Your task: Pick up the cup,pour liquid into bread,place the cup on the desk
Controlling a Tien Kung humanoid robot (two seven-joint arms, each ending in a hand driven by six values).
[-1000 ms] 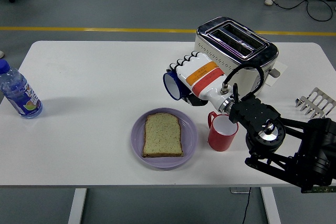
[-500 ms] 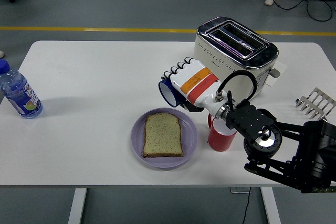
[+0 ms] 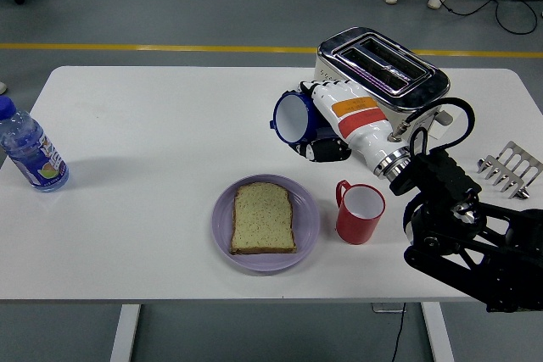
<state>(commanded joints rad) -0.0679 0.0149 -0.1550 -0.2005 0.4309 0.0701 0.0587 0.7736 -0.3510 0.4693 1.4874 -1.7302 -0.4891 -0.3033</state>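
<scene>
1 blue cup (image 3: 294,118) tipped in right hand (image 3: 327,125); labels seemingly unreadable.

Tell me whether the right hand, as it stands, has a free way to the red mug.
Probably not yet: the right hand is shut on the blue cup. The red mug stands uncovered below its forearm, beside the plate.

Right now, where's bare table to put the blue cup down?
Widest free patch: between the water bottle and the purple plate, running to the far edge. A smaller strip lies along the near edge left of the plate. Crowded on the right: red mug, toaster, metal rack, and the right hand holding the blue cup tipped.
</scene>
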